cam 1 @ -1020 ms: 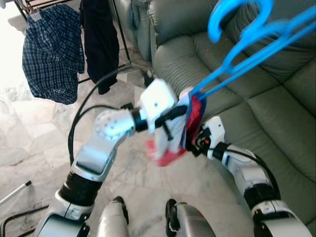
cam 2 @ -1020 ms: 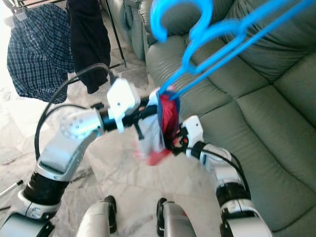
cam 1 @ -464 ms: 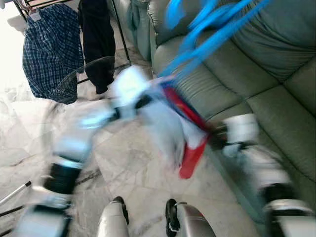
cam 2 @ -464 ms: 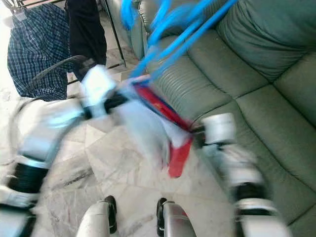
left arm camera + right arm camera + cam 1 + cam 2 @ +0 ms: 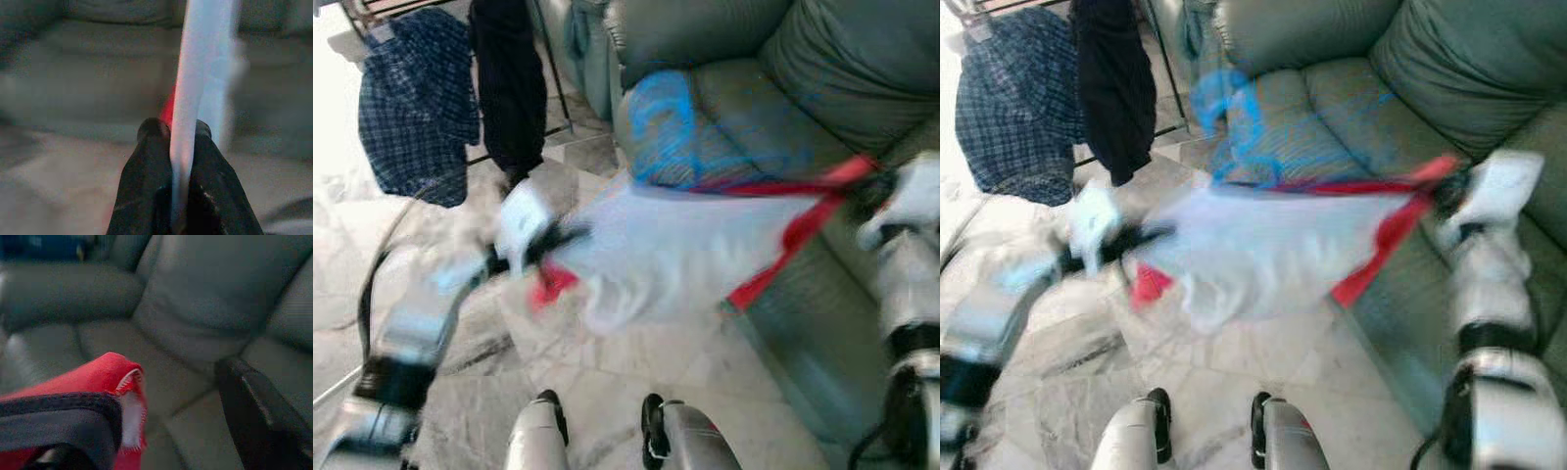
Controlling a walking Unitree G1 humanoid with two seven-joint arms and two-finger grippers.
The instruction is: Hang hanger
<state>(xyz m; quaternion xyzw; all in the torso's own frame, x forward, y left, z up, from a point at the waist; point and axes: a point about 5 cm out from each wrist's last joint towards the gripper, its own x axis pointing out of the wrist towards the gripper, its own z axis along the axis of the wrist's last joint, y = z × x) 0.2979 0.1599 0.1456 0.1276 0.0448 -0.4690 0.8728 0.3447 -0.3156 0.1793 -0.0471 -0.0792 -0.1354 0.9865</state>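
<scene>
Heavy motion blur across both eye views, daylight glare upper left, dim soft wrist views.

Grey-green leather sofa (image 5: 773, 59) fills upper right of frame, w/ ribbed seat cushions. Pale marble-tile floor (image 5: 607, 382) across lower half, dark veining. Upper left: black metal clothes rack (image 5: 553, 69), blue plaid shirt (image 5: 416, 103) & dark garment (image 5: 509, 83) hanging. Bright light far left.
</scene>
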